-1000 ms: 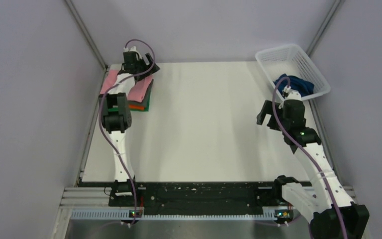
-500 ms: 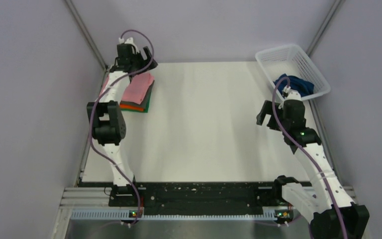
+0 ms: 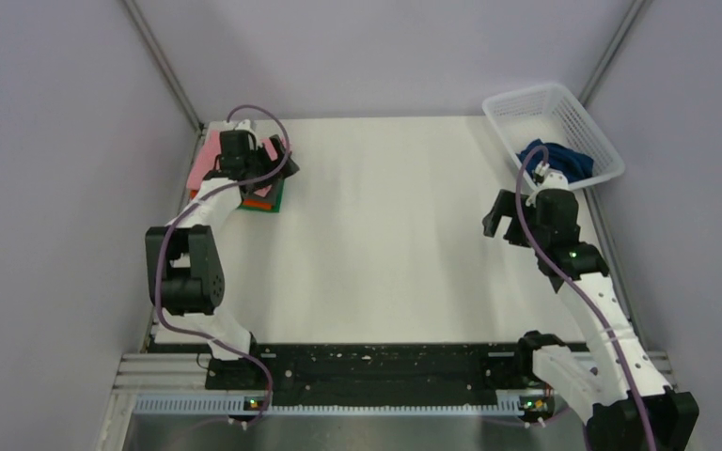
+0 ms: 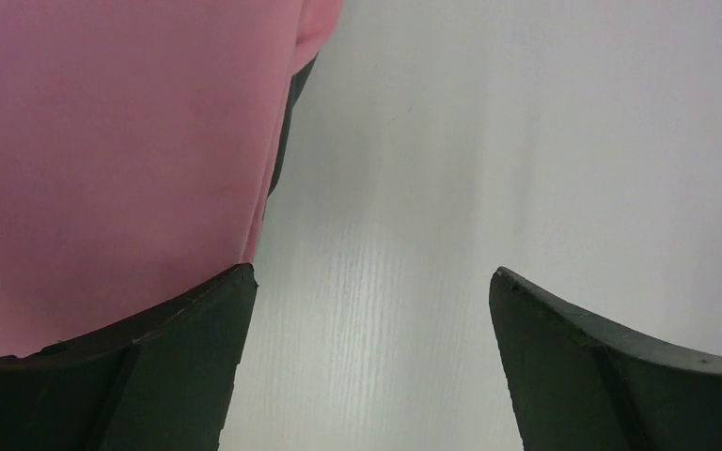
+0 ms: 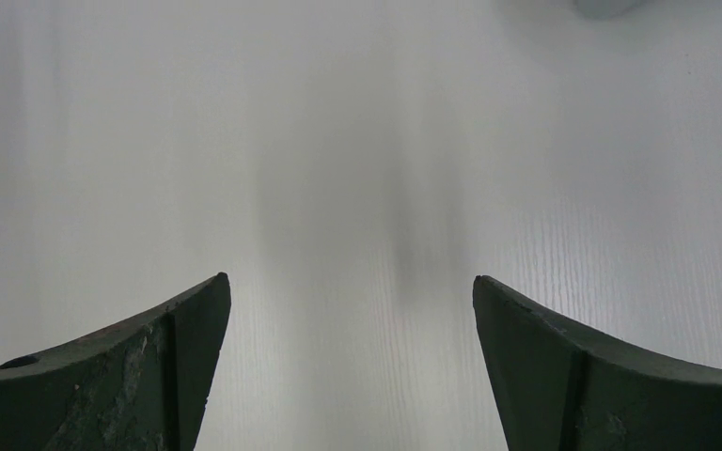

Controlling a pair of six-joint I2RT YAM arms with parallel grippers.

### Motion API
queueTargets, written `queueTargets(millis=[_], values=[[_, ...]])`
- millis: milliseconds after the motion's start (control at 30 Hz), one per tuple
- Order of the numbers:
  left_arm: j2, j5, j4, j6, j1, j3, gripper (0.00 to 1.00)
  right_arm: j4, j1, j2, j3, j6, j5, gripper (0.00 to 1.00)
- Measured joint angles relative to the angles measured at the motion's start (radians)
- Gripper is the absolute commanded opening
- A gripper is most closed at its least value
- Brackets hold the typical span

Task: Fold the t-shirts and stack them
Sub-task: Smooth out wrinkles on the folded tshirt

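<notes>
A folded pink t-shirt (image 3: 207,158) tops a stack at the table's far left, with an orange t-shirt (image 3: 258,198) and a green one (image 3: 275,200) showing at the near edge. My left gripper (image 3: 277,162) hovers open over the stack's right edge. In the left wrist view the pink t-shirt (image 4: 103,141) fills the left side, a dark layer (image 4: 287,141) peeks out under it, and bare table lies between the open fingers of the left gripper (image 4: 370,272). A navy blue t-shirt (image 3: 564,160) lies crumpled in the basket. My right gripper (image 3: 503,221) (image 5: 350,277) hangs open above bare table.
A white lattice basket (image 3: 536,96) stands at the far right corner, tilted against the right wall. Grey walls close in the table on the left, back and right. The white tabletop (image 3: 385,216) spreads between the two arms.
My left gripper has drawn back from the far edge to the stack's right side, and its elbow has swung out to the left. The right arm has barely moved.
</notes>
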Motion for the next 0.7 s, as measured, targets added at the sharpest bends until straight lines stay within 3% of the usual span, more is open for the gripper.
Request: queueTargets(millis=[433,700], values=[[0.026,-0.032,0.036,0.006,0.003,-0.026,0.99,0.0,0.0,-0.012,-0.013,0.0,-0.023,0.99],[0.044,0.013,0.159,-0.059,0.029,-0.16,0.99,0.0,0.0,-0.01,-0.013,0.0,-0.03,0.99]])
